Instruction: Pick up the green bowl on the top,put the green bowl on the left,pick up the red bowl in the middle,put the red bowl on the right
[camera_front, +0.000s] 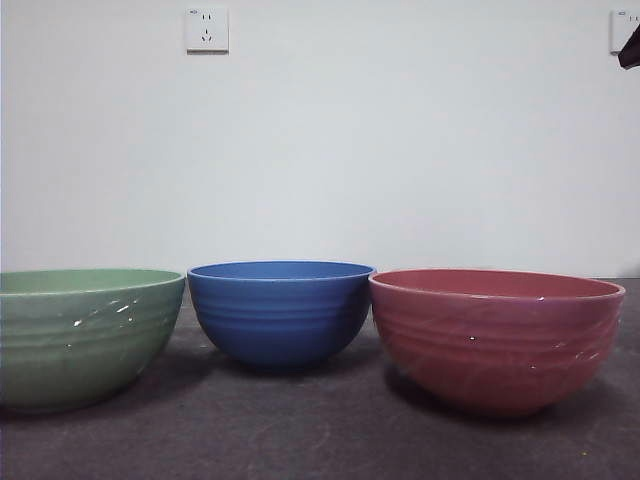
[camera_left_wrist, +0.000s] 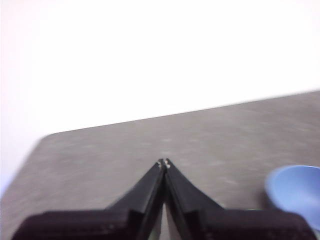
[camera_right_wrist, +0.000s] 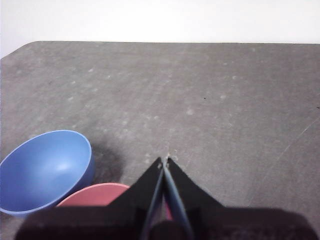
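Note:
The green bowl (camera_front: 85, 335) stands upright on the table at the left in the front view. The red bowl (camera_front: 495, 335) stands upright at the right; its rim also shows in the right wrist view (camera_right_wrist: 95, 195). My left gripper (camera_left_wrist: 164, 163) is shut and empty, raised over bare table. My right gripper (camera_right_wrist: 165, 161) is shut and empty, raised above the table beside the red bowl. A black arm tip (camera_front: 630, 48) shows at the top right corner of the front view.
A blue ridged bowl (camera_front: 281, 310) stands between the green and red bowls; it shows in the right wrist view (camera_right_wrist: 44, 170) and the left wrist view (camera_left_wrist: 296, 192). The grey table (camera_front: 320, 440) runs back to a white wall with a socket (camera_front: 207, 30).

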